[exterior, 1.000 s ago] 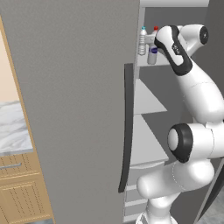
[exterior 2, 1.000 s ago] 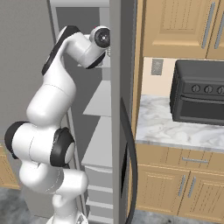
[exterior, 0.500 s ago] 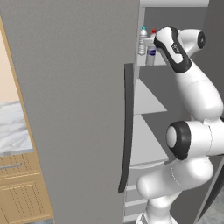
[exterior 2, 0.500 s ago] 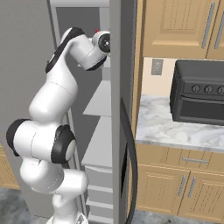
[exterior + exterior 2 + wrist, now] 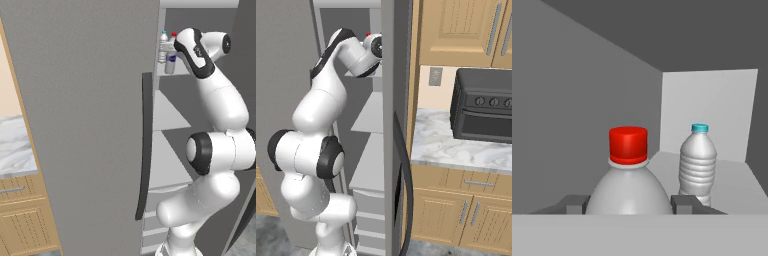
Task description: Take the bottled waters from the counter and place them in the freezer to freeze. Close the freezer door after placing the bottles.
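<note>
The fingers (image 5: 684,205) grasp the red-capped bottle (image 5: 628,185) upright (cap upward) beside the upright teal-capped bottle (image 5: 697,165) on the freezer shelf (image 5: 739,182).

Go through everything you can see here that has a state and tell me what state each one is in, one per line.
red-capped bottle: upright, capped, between the fingers at the freezer's top shelf.
teal-capped bottle: upright, capped, standing free on the top shelf, farther in.
gripper: shut on the red-capped bottle.
freezer door: open.
freezer: open, both bottles at the top shelf.
toaster oven: door shut, on the counter.
</note>
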Controlling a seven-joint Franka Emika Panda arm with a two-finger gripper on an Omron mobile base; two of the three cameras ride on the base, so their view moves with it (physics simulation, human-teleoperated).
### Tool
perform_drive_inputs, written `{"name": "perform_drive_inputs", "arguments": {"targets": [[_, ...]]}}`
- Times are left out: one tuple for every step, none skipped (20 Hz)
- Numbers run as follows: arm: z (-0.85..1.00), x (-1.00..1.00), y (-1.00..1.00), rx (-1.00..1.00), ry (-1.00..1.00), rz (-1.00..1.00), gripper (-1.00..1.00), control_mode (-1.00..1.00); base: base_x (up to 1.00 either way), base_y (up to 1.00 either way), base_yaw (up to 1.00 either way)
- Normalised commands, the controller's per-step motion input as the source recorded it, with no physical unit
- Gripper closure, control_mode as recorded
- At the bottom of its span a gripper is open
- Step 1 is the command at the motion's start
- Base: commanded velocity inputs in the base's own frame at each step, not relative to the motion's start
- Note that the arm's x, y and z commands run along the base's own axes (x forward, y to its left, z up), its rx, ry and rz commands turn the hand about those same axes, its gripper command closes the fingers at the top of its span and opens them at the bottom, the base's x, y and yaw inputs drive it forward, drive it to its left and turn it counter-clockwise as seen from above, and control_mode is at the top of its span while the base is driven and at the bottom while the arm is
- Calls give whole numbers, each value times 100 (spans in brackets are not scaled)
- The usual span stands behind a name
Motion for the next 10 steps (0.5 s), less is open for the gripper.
{"name": "perform_drive_inputs", "arguments": {"targets": [[0, 21, 0, 0, 0, 1, 100, -100, 0, 0, 0], [0, 21, 0, 0, 0, 1, 100, -100, 0, 0, 0], [0, 23, 0, 0, 0, 1, 100, -100, 0, 0, 0], [-4, 22, 0, 0, 0, 1, 100, -100, 0, 0, 0], [-10, 21, 0, 0, 0, 1, 100, -100, 0, 0, 0], [-11, 19, 0, 0, 0, 1, 100, -100, 0, 0, 0], [-15, 16, 0, 0, 0, 1, 100, -100, 0, 0, 0], [-18, 11, 0, -1, -2, 1, 100, -100, 0, 0, 0], [-15, 9, 0, -1, -4, 1, 100, -100, 0, 0, 0], [-14, 6, 0, -1, -5, 1, 100, -100, 0, 0, 0]]}}
